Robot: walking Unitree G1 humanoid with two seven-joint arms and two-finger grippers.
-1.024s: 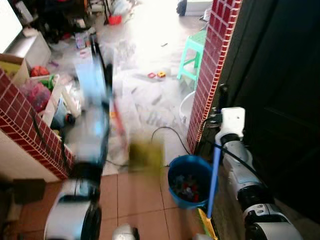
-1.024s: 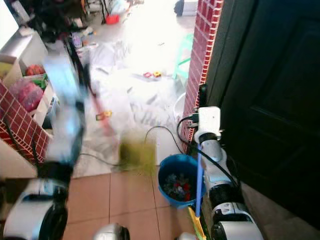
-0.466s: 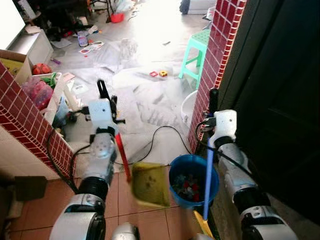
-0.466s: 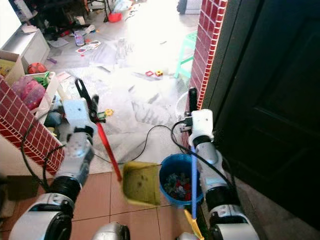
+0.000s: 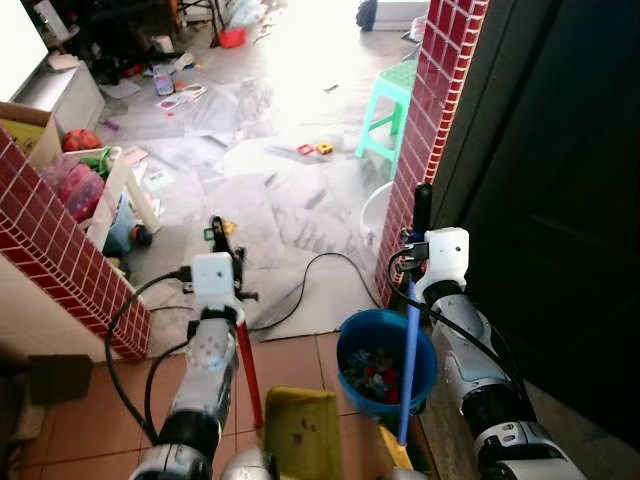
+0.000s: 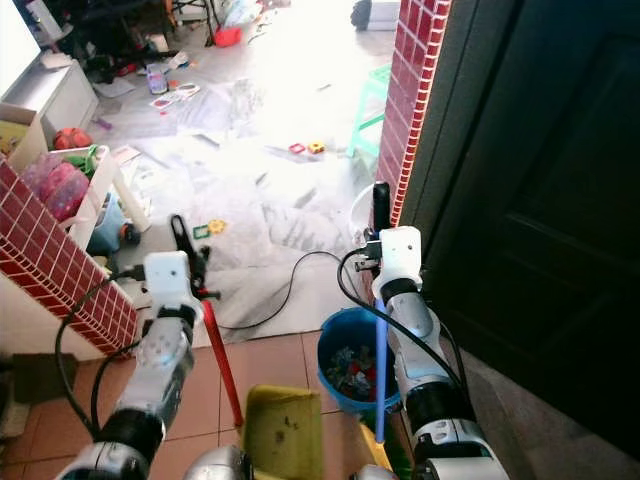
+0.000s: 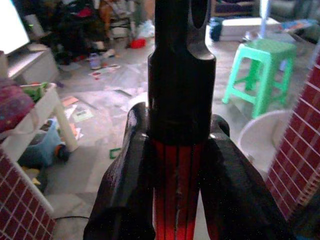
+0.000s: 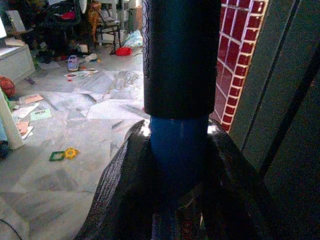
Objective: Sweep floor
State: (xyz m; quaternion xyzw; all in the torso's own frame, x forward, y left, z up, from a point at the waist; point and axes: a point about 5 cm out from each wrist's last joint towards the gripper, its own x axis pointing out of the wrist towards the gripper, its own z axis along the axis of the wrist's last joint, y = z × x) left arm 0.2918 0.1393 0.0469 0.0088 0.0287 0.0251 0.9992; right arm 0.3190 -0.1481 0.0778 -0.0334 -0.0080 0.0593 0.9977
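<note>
The red handle (image 5: 247, 370) of a yellow dustpan (image 5: 301, 433) is being gripped by the left gripper (image 7: 175, 165), whose fingers (image 7: 127, 175) are being pressed tight against both sides of the handle, just below its black end cap. The dustpan is being held low over the terracotta floor tiles (image 5: 290, 365), just left of a blue bucket (image 5: 385, 362) in which small bits of rubbish are being kept.

The blue broom handle (image 5: 408, 365) is being clamped by the right gripper (image 8: 175, 165), its fingers (image 8: 125, 180) closed around the pole right under the black grip (image 8: 177, 55). The pole is being held nearly upright beside the red brick pillar (image 5: 430, 120) and a dark door (image 5: 560, 200), its lower end passing just in front of the bucket's right rim; the broom head is cut off at the frame edge.

Beyond the tiles, a grey floor is being crossed by a black cable (image 5: 310, 275), with a green stool (image 5: 385, 105) farther back.
</note>
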